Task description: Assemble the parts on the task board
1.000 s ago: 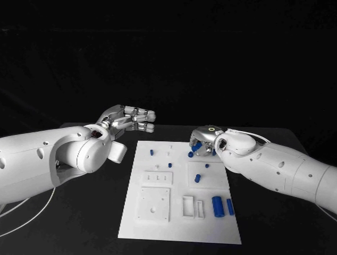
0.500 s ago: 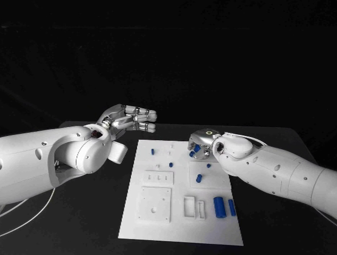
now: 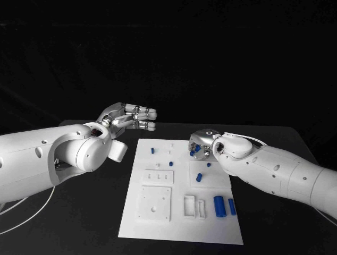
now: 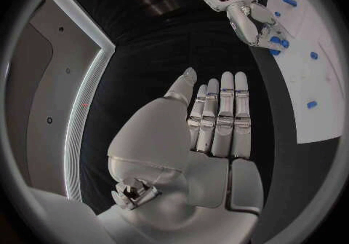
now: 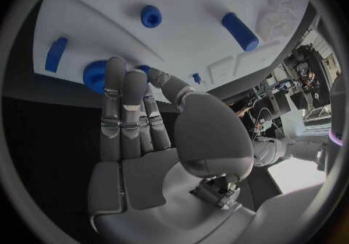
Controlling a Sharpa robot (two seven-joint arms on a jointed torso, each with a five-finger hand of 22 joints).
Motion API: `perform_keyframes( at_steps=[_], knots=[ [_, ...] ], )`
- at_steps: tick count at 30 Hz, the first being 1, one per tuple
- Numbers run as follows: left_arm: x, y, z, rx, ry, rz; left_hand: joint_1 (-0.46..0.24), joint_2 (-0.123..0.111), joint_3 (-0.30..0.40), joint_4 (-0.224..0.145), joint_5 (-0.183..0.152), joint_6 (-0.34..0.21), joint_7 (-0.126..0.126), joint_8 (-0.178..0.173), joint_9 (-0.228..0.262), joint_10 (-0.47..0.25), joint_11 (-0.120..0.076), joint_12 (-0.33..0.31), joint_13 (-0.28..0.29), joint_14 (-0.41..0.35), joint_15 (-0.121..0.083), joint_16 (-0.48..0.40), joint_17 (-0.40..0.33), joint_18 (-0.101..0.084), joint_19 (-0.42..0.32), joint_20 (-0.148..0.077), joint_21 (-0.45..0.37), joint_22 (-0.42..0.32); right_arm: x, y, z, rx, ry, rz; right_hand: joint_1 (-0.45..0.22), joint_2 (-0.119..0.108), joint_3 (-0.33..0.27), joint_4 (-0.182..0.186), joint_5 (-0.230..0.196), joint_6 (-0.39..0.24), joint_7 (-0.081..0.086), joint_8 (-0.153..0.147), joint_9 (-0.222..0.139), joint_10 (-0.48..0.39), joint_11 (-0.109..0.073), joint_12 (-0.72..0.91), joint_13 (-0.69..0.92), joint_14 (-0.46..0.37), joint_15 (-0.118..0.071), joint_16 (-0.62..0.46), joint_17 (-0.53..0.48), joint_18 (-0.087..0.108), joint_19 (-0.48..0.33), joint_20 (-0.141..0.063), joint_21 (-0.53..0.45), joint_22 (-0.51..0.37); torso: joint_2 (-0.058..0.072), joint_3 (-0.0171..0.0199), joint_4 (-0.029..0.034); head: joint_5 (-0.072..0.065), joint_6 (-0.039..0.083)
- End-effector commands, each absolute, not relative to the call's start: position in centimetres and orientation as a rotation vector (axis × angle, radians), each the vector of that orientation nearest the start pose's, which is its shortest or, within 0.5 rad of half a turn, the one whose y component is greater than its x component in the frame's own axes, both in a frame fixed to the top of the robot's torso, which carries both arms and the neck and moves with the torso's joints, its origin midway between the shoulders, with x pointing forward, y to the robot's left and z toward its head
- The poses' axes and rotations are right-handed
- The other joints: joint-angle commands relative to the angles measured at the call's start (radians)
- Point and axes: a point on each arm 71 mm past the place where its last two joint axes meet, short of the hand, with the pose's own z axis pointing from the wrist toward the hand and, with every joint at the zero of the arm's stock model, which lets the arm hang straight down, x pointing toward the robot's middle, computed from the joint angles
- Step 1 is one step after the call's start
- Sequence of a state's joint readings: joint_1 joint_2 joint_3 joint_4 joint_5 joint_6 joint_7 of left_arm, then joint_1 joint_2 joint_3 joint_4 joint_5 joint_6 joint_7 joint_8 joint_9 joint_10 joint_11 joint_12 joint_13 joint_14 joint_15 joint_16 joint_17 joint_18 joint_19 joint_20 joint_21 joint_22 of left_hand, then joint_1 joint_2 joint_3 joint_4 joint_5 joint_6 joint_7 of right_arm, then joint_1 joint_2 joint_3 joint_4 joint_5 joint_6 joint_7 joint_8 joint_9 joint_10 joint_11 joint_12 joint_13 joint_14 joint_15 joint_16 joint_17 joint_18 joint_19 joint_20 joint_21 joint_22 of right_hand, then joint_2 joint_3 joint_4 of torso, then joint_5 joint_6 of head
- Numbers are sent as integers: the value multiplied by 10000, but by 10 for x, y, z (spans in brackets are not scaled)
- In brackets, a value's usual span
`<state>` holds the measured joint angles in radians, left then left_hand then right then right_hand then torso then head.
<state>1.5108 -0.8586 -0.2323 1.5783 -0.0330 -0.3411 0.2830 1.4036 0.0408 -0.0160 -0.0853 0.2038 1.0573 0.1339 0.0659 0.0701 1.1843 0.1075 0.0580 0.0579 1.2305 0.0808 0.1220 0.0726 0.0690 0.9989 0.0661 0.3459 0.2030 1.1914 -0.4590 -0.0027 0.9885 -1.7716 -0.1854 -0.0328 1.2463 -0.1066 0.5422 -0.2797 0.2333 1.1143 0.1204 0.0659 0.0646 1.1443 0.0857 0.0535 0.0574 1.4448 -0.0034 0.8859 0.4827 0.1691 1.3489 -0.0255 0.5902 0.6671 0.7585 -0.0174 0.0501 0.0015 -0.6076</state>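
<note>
Task board [image 3: 180, 226], a flat white plate mid-table, carries our small blue cylindrical parts [image 3: 220, 206]. Our right hand [image 3: 200, 146] rests at its far edge, fingertips touching a blue part; grip uncertain. Our left hand [image 3: 132, 118] hovers open, clear beyond.

Over the past second the right hand [image 3: 202, 144], at centre right of the frame, has edged slightly leftward and downward along the far right edge of the task board [image 3: 182, 223], its fingers [image 5: 120, 101] now beside a small blue part [image 3: 192, 152]. The left hand [image 3: 130, 118], upper left of centre, has stayed still.
</note>
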Motion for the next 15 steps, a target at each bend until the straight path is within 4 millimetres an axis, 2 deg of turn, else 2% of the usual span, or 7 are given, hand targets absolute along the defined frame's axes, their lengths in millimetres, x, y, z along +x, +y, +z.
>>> perform_keyframes(
  at_steps=[1, 11, 15],
  knots=[
    [502, 203, -100, -8904, 15022, -14659, -63, 1, -24, -13, 11, -61, 7, -38, -12, -85, -5, -4, 12, 44, 10, -62, 16, 20, 83, -18, -41, -8, 566, -146, -215, -4825, 16787, 3796, -73, 37, 106, -5, -83, 100, -5, -37, -1, 99, 7, 34, 7, -26, -83, 69, -7, -88, 30, -78, 69, 107, -11, 6, 7, -2, -20],
    [502, 203, -100, -8910, 15048, -14663, -63, 1, -24, -13, 11, -61, 7, -38, -12, -85, -5, -4, 12, 44, 10, -62, 16, 20, 83, -18, -41, -8, 566, -145, -217, -4834, 16846, 3782, -132, 23, 207, 11, -104, 146, -6, -35, 0, 163, -12, 36, 8, -29, -98, 96, -19, -92, 45, -97, -73, 655, 2, 0, 32, 17, 5],
    [502, 203, -100, -8910, 15056, -14667, -70, 4, -53, -16, -10, -72, 9, -36, -11, -97, -2, -3, 12, 50, 9, -62, 17, 19, 129, -18, -86, -75, 566, -146, -219, -4838, 16896, 3761, -137, 35, 152, 11, -81, 163, -10, -34, 1, 181, -19, 36, 8, -31, -106, 97, -29, -93, 108, -100, -248, 851, 8, 0, 23, 34, -7]
  ],
)
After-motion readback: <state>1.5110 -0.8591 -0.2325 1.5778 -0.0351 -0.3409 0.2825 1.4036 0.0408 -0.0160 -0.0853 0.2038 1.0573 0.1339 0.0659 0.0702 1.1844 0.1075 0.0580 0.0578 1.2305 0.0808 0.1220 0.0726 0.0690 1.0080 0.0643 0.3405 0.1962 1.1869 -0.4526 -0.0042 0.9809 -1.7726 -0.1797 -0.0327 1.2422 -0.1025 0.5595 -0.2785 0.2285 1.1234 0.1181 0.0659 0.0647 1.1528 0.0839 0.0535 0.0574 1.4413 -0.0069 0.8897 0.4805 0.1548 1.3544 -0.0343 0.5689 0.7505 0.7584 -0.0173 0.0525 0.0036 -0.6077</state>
